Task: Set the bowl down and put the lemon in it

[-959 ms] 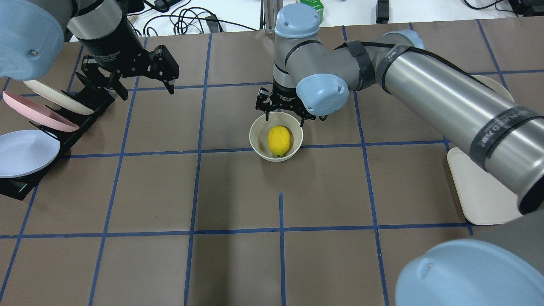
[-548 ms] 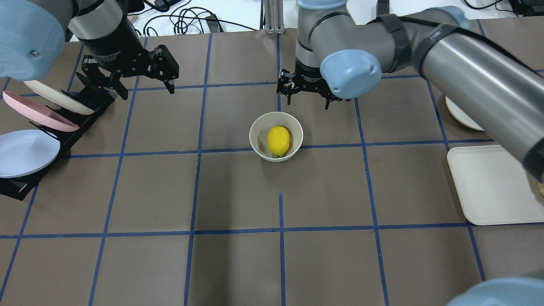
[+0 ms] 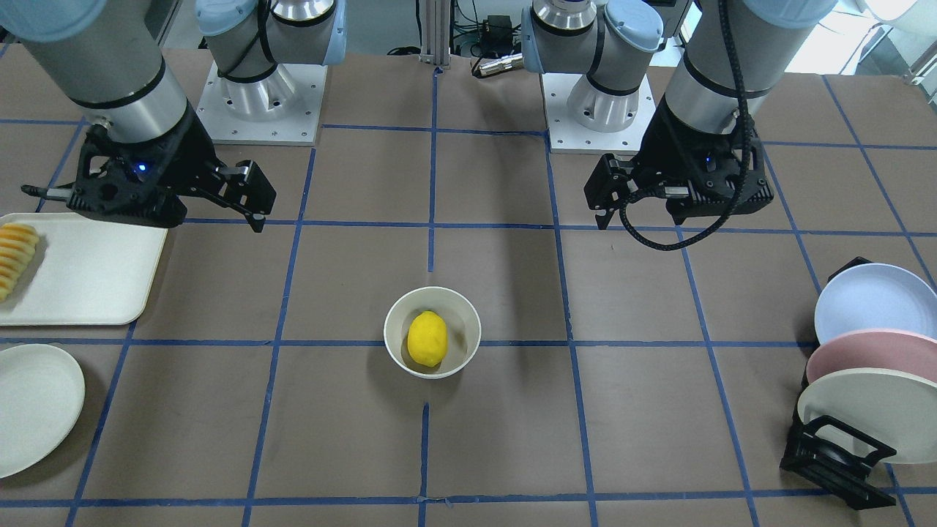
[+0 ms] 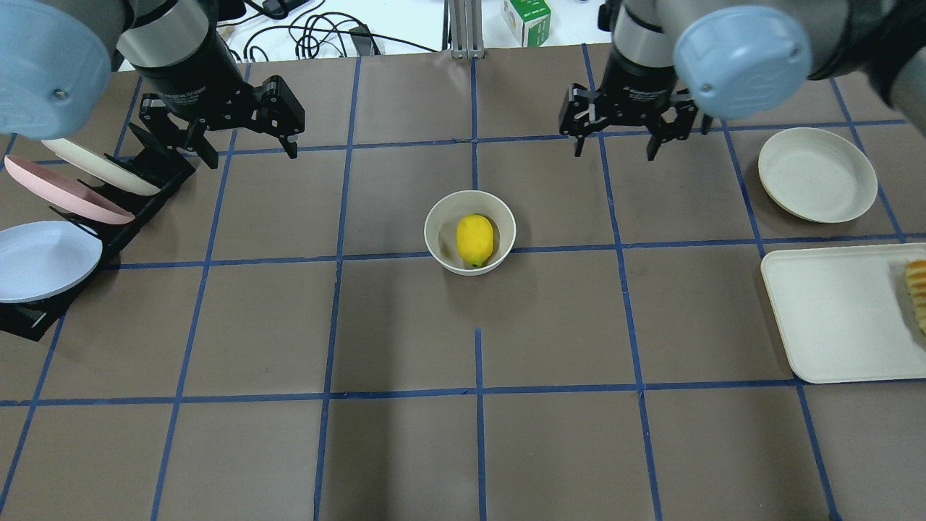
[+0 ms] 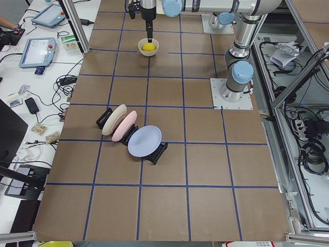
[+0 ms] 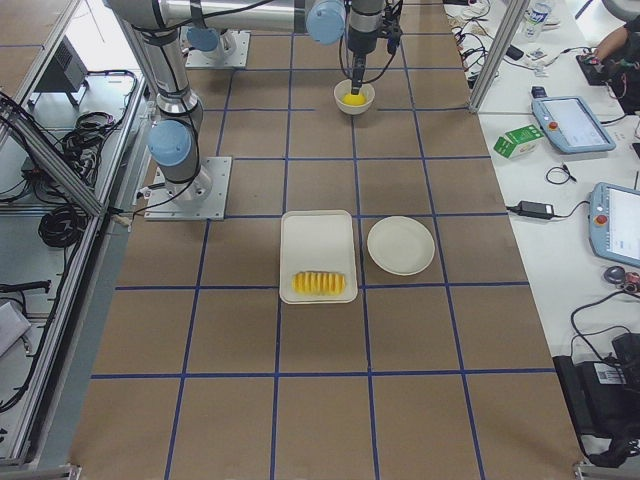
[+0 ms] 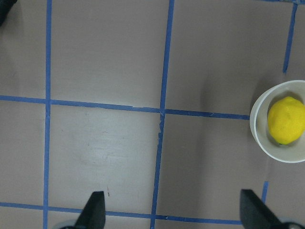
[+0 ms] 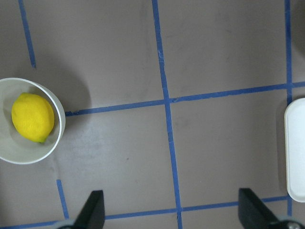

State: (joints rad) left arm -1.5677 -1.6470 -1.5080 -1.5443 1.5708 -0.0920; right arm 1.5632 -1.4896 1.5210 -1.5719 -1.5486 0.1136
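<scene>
The off-white bowl [image 4: 435, 230] stands upright near the table's middle, with the yellow lemon [image 4: 474, 239] lying inside it. Both show in the front view, the bowl [image 3: 396, 329] and the lemon [image 3: 427, 338]. My right gripper [image 4: 615, 147] is open and empty, raised behind and to the right of the bowl. Its wrist view shows the bowl [image 8: 29, 157] and lemon [image 8: 32, 117] at the left edge. My left gripper [image 4: 250, 150] is open and empty at the back left, by the plate rack. Its wrist view shows the bowl [image 7: 260, 139] at the right edge.
A black rack [image 4: 148, 181] with three pastel plates stands at the left edge. A flat cream plate [image 4: 817, 174] lies at the back right. A cream tray [image 4: 832, 318] in front of it carries ridged yellow sliced food [image 4: 917, 293].
My right gripper has lifted away from the bowl and moved back and to the right, open. The lemon stays in the bowl. The left arm has not moved.
</scene>
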